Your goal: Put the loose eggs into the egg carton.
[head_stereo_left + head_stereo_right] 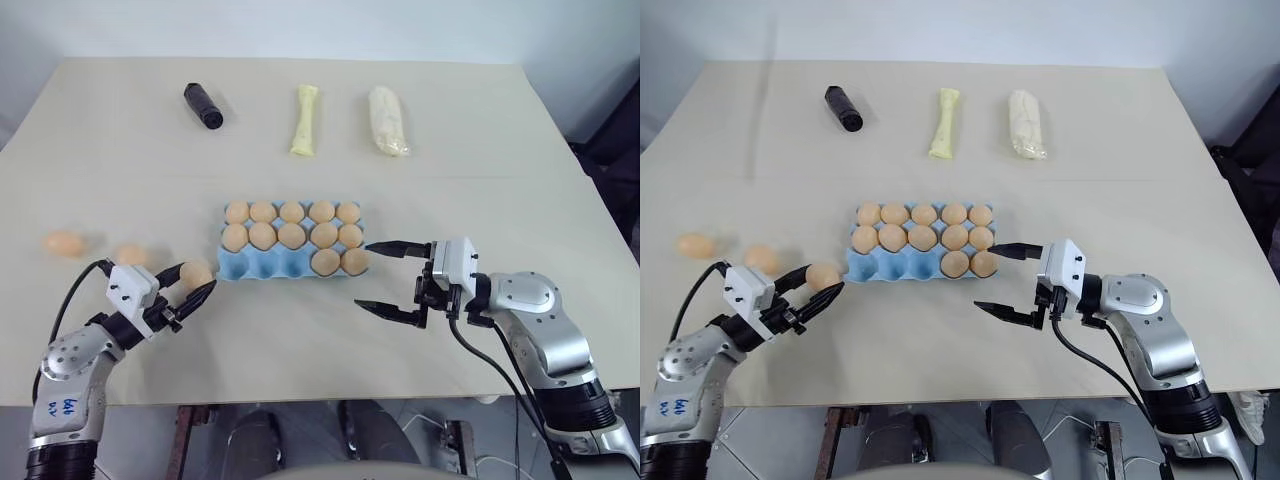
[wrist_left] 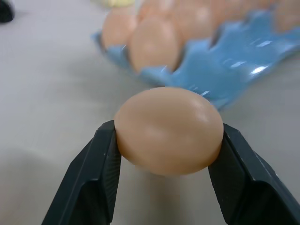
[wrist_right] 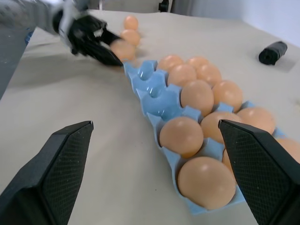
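The left hand [image 1: 190, 287] is pinching an egg [image 1: 196, 273] just left of the egg carton [image 1: 262, 266]; two loose eggs [image 1: 64, 243] are lying farther left on the bench [image 1: 480, 180]. The right hand [image 1: 382, 277] is hanging spread beside the carton's right end.

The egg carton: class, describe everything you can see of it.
The egg carton is a light blue moulded tray with scalloped edges, lying flat mid-table. It has three rows of five cups; twelve hold tan eggs, and three near-row cups on the robot's left are empty. Neither pincer touches it.
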`<control>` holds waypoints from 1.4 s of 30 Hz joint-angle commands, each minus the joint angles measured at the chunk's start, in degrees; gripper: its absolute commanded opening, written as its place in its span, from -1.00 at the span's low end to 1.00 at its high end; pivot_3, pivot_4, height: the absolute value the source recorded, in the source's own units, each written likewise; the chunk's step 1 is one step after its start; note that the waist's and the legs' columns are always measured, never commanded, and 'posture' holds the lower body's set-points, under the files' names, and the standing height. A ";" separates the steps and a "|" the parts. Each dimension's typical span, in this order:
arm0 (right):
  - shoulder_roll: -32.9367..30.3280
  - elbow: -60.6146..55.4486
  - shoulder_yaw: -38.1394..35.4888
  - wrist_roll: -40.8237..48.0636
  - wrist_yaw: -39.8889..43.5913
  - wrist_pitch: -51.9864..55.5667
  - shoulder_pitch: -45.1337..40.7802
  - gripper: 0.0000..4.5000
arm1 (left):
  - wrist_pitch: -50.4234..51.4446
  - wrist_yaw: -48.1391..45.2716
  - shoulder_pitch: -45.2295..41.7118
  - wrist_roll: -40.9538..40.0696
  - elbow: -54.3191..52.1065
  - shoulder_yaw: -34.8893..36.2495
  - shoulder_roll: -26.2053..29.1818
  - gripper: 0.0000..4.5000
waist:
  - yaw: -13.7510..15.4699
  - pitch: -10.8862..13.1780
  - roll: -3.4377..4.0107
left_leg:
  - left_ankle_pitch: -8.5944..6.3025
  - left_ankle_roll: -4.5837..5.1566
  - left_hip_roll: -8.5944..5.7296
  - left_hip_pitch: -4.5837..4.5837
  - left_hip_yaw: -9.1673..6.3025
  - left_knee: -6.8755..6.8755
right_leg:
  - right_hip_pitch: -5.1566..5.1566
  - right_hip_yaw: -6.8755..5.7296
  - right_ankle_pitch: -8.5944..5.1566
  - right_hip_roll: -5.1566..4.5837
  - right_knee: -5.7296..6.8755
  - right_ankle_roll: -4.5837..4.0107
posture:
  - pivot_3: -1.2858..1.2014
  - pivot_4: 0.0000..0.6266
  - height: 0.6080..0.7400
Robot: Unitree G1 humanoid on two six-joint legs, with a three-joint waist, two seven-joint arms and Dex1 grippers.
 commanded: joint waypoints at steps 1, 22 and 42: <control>-0.16 -2.06 -0.93 0.17 -0.88 -0.37 0.37 1.00 | 3.20 -2.54 -4.14 -2.37 -5.19 -3.53 1.19 0.04 | 0.24 0.01 0.01 | 0.00 0.00 -0.04 0.01 -0.02 0.03 | 0.04 -0.02 0.00 -0.03 0.00 0.00 | 0.03 -0.52 1.00; -0.62 -7.13 -2.85 0.17 -7.37 1.63 4.72 1.00 | -4.60 -6.55 -22.92 5.39 9.48 -17.05 -7.37 0.79 | -0.05 0.01 0.01 | 0.11 0.09 -0.08 -0.04 0.12 0.09 | -0.07 0.13 0.11 0.00 0.01 0.14 | 0.03 -0.52 1.00; 2.77 -0.73 1.27 2.74 5.14 -4.92 0.42 1.00 | -5.87 12.35 18.05 4.21 -5.07 11.85 -11.65 0.98 | 0.17 0.02 -0.06 | 0.03 0.20 -0.12 -0.01 -0.10 0.02 | 0.16 0.07 0.11 -0.12 -0.20 0.13 | 0.03 -0.52 1.00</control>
